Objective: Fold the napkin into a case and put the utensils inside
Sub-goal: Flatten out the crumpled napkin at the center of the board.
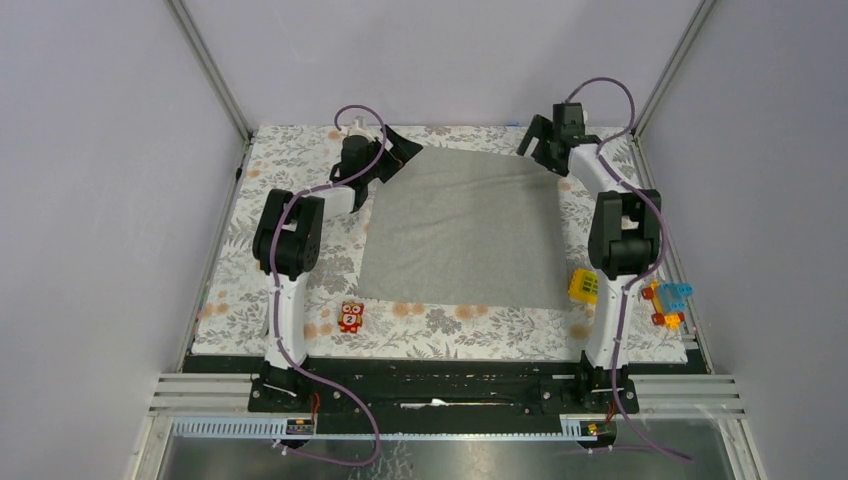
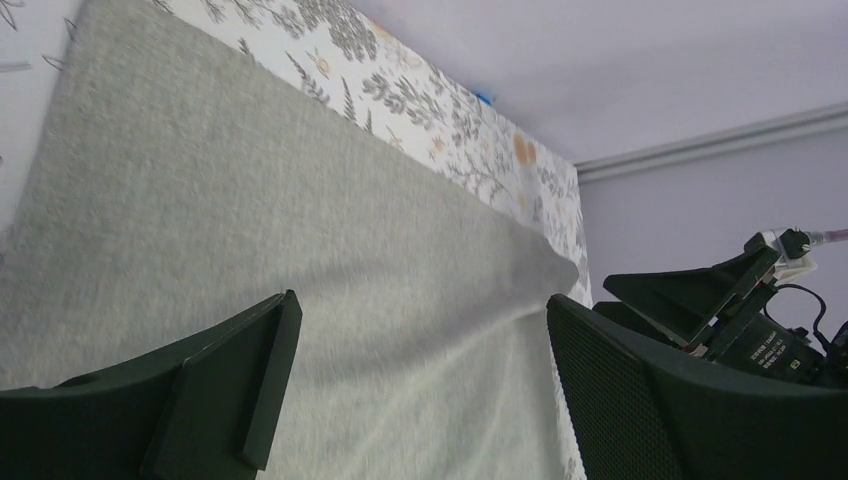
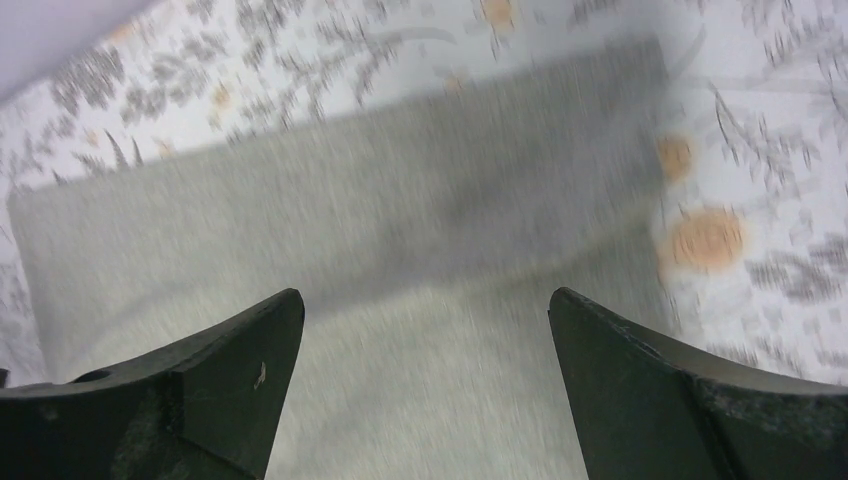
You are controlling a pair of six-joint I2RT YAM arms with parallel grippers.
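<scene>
**Hazards**
- The left gripper (image 1: 392, 150) and right gripper (image 1: 538, 148) stand at the two far corners of the napkin (image 1: 460, 230). The jaws of both are spread fully wide and hold nothing.
- The cloth lies flush on the floral table cover (image 1: 450, 322). In my judgement, a closing pinch could take the cover along with the napkin, or skate over the corner and take nothing.
- If one corner is caught and the other missed, the fold would probably run skewed and spoil the narrow case.
- The yellow studded block (image 1: 583, 286) sits just beside the near right corner, so cloth dragged that way could snag on it or push it. The red toy figure (image 1: 350, 317) stands near the near edge, apart from the cloth.
- No utensils show in any view. Where they lie cannot be told, so the insertion step cannot be assessed.

**Condition of the napkin**
- It is plain light grey, a single layer, unfolded and spread across the middle of the table.
- It sits slightly askew to the cover's edges.
- The left wrist view shows a shallow ripple towards the far right corner.
- The right wrist view is blurred, so fine creases there cannot be judged.
</scene>
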